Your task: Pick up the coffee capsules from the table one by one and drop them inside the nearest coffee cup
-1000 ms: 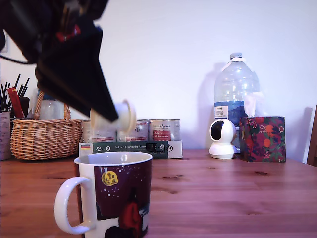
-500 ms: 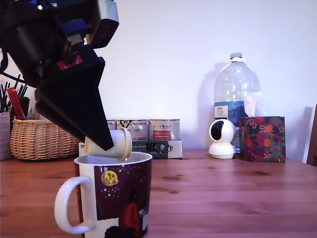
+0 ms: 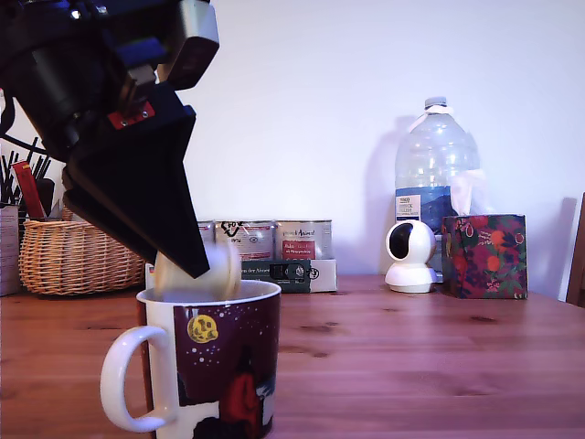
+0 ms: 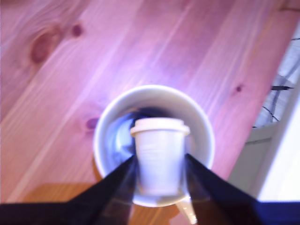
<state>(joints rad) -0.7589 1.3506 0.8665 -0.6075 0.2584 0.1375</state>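
Right now the tool (image 3: 187,270) hangs over the mug w/ the capsule (image 4: 159,157) between its fingers, blurred, so can't tell if gripped or just let go. Capsule sits above the coffee cup (image 3: 212,352) mouth; it could clip the rim and bounce onto the worktop (image 3: 411,357). Cup inside looks dark, nothing else seen.

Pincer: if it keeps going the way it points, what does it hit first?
Probably the inside of the coffee cup. The pincer points down into its mouth, with the coffee capsule between the fingers. The capsule would likely touch first; depth is unclear.
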